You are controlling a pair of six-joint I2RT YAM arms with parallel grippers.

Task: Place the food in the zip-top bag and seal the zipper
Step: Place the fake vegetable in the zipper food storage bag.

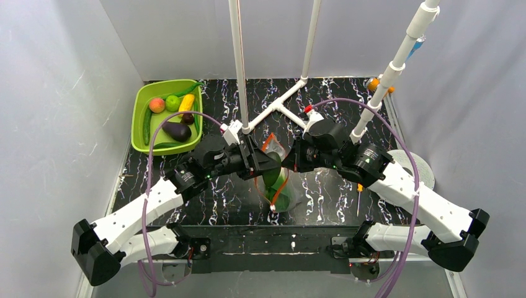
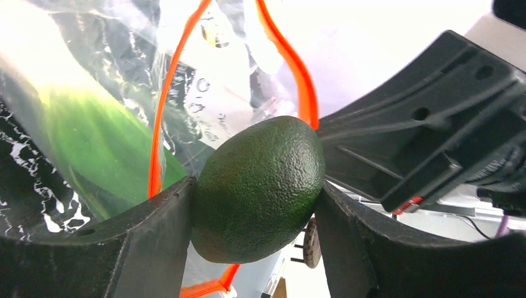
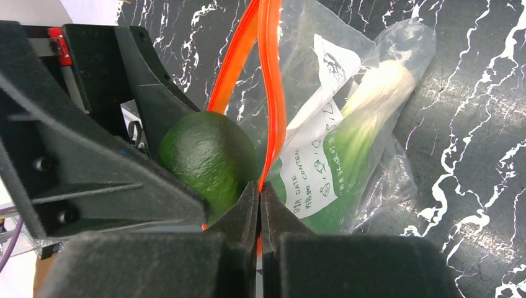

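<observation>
Currently the left claw [image 2: 254, 198] grasps a dark green fruit [image 3: 208, 161] at the zip-top bag [image 3: 397, 180] mouth. The right claw [image 3: 260, 202] is clenched on the zipper [image 3: 275, 93] just ahead. This looks like the loading step. Next, the fruit likely needs pushing past the strip, beside the leafy vegetable [image 3: 366, 105], before release.

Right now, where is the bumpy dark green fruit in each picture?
Top external: fruit at the centre, at the bag's upper end.
Left wrist: dead centre, clamped in the left gripper.
Right wrist: left of centre, beside the zipper.
Shared landmark: the orange zipper, next to it everywhere.
</observation>
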